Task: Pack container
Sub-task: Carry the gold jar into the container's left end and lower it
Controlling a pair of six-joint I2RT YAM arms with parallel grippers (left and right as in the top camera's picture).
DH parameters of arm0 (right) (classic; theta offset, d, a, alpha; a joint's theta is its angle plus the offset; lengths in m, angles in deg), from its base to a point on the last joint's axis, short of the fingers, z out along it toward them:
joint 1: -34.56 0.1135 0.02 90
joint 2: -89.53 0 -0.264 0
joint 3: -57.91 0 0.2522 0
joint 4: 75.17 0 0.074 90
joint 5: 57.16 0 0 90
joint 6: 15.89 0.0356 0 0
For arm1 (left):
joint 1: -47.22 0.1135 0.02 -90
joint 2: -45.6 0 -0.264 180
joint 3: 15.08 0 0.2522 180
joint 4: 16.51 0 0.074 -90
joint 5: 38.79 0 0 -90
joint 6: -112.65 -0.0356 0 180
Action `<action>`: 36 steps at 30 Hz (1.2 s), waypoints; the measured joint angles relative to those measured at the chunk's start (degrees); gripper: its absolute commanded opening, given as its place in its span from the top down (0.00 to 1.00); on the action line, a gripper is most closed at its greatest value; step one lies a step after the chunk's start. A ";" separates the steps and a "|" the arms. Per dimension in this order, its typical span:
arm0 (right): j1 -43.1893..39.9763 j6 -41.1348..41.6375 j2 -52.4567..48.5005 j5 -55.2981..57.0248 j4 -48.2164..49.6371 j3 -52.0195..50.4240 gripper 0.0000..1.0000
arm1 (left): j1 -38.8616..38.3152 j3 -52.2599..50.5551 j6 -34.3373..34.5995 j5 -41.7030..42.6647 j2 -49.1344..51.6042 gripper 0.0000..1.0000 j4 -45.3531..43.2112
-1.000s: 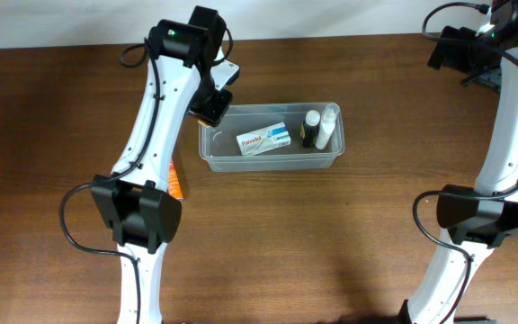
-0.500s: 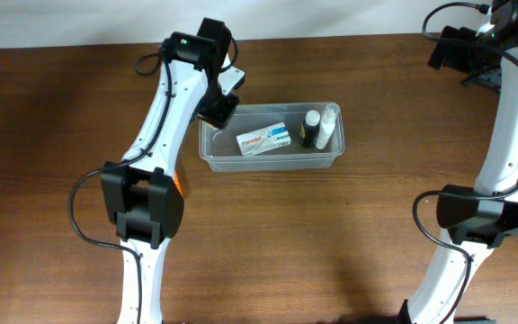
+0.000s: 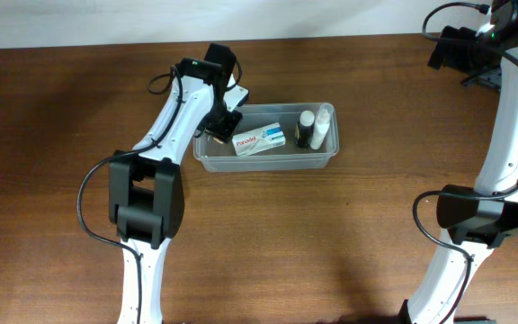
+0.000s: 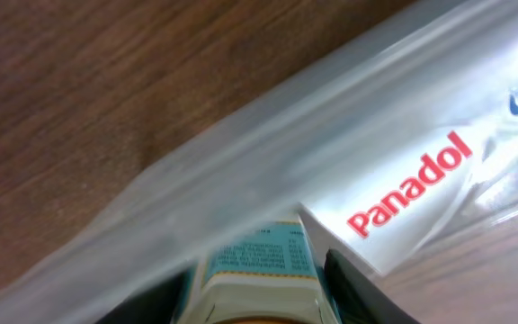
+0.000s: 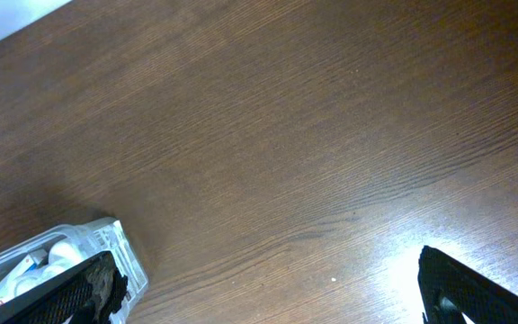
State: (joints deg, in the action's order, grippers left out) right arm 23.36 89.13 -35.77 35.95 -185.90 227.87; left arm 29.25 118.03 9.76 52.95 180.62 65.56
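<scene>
Three items are lying inside the container [image 3: 259, 163]: a white Panadol box [image 3: 261, 139], a dark bottle [image 3: 304, 131] and a white bottle [image 3: 323, 126]. The clear tub is sitting toward the far edge of the table [image 3: 61, 135], roughly midway between its left and right edges.

The left gripper [image 3: 223, 120] is hanging at the tub's left end. In the wrist view its fingers [image 4: 358, 292] are clamping a small pack [image 4: 257, 261] with a teal-and-white label, whose print is too fine to read. I cannot tell whether the pack is inside the walls yet. It is likely being brought in at this end because the space beside the Panadol box is free. The red word "Panadol" is showing clearly through the plastic.

The right gripper [image 5: 263, 301] is waiting by the far right corner. Its jaws are standing wide apart and gripping nothing, apparently parked clear of the work.
</scene>
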 measured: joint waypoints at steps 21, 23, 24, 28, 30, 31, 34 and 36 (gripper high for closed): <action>0.00 0.00 -0.02 0.02 0.00 0.00 0.01 | 0.00 -1.92 0.00 -0.37 0.00 0.61 -1.95; 0.00 0.00 0.00 0.00 0.00 0.00 0.02 | -0.02 -1.92 0.00 -0.96 0.00 0.61 -1.92; 0.00 0.02 0.00 0.00 0.00 0.00 0.02 | -0.02 -1.92 0.00 -1.46 0.00 0.61 -1.92; 0.00 0.00 0.00 0.00 0.00 0.00 0.02 | 0.00 -1.92 0.04 -3.54 0.00 0.61 -1.90; 0.00 -0.04 0.00 0.02 0.00 0.00 0.02 | 0.00 -1.92 0.22 -4.66 0.00 0.61 -1.90; 0.00 0.00 -0.02 0.02 0.00 0.00 0.02 | 0.00 -1.92 0.26 -5.14 0.00 0.61 -1.90; 0.00 -0.02 -0.02 0.00 0.00 0.00 0.02 | 0.00 -1.92 0.28 -5.88 0.00 0.61 -1.90; 0.00 -0.02 0.00 0.02 0.00 0.00 0.02 | 0.00 -1.92 0.28 -6.29 0.00 0.52 -1.90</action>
State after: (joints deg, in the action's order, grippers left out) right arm 23.36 89.11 -35.77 35.97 -185.90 227.87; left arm 29.25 116.11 10.05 46.65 180.62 63.66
